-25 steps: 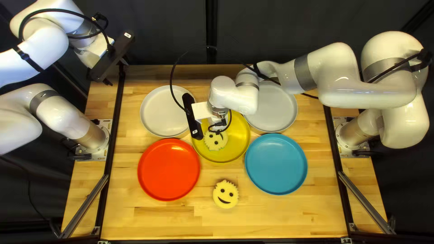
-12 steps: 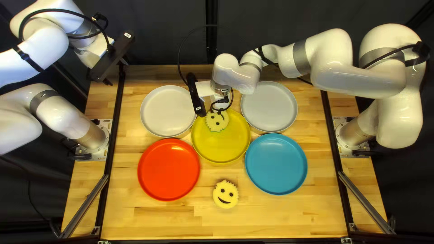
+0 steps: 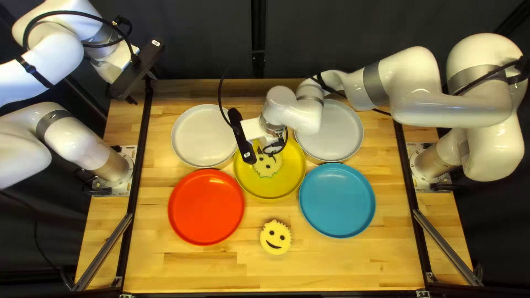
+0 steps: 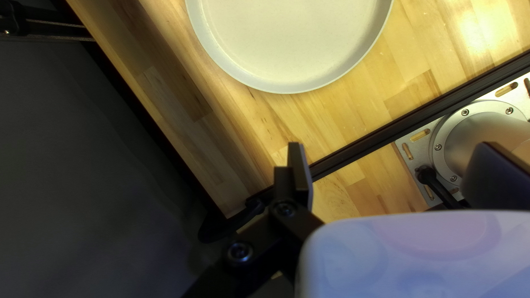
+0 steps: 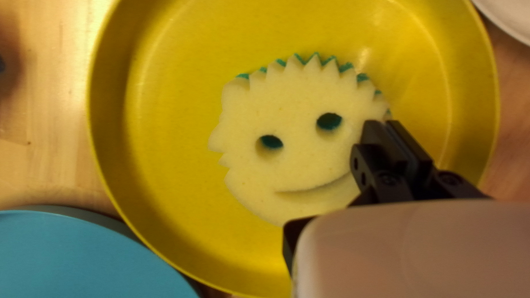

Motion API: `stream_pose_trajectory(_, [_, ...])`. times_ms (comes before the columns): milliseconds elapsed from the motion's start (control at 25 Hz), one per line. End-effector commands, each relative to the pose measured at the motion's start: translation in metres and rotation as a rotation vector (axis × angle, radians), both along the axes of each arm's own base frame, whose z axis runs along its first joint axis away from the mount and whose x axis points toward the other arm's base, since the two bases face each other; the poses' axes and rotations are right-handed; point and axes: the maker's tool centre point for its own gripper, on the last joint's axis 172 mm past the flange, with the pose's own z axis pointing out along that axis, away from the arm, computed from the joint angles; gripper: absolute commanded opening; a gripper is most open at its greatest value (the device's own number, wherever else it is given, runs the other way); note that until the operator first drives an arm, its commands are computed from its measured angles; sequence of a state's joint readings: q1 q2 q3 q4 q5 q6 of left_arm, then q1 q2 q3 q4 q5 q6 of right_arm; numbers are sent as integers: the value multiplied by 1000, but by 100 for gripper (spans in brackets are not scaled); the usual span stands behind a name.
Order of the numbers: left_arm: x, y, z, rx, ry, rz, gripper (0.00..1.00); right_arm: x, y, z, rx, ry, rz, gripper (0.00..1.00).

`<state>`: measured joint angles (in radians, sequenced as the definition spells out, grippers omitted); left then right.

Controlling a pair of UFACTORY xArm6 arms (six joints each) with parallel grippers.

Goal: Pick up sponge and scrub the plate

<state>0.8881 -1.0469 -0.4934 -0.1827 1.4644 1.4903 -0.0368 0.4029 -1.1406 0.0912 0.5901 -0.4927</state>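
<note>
My right gripper (image 3: 254,129) is over the yellow plate (image 3: 270,189), its fingertips hidden from above. Below it lies the smiley sponge (image 3: 268,165), within that plate's outline. In the right wrist view, my right gripper (image 5: 389,124) is shut on one edge of the pale yellow sponge (image 5: 298,149), face up with green showing at its spiky edge, against the yellow plate (image 5: 176,221). Whether all of its underside touches the plate I cannot tell. My left gripper (image 3: 142,87) hangs beyond the table's far left corner; in its wrist view, the left gripper (image 4: 395,160) stands open and holds nothing.
A second smiley sponge (image 3: 275,237) lies on the table in front of the yellow plate. Around it are a red plate (image 3: 206,207), a blue plate (image 3: 337,200) and two pale plates, at left (image 3: 203,136) and right (image 3: 334,132), the latter partly under my right arm.
The right gripper and its sponge went toward the yellow plate's far rim, then came back nearer the plate's middle. My left arm, the plates and the other sponge have stayed put.
</note>
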Motion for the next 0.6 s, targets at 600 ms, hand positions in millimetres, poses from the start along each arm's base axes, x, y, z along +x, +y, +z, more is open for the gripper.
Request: stream_pose_trajectory(600, [0, 0, 0, 0, 0, 0, 100, -16, -51, 3, -37, 7, 49, 0])
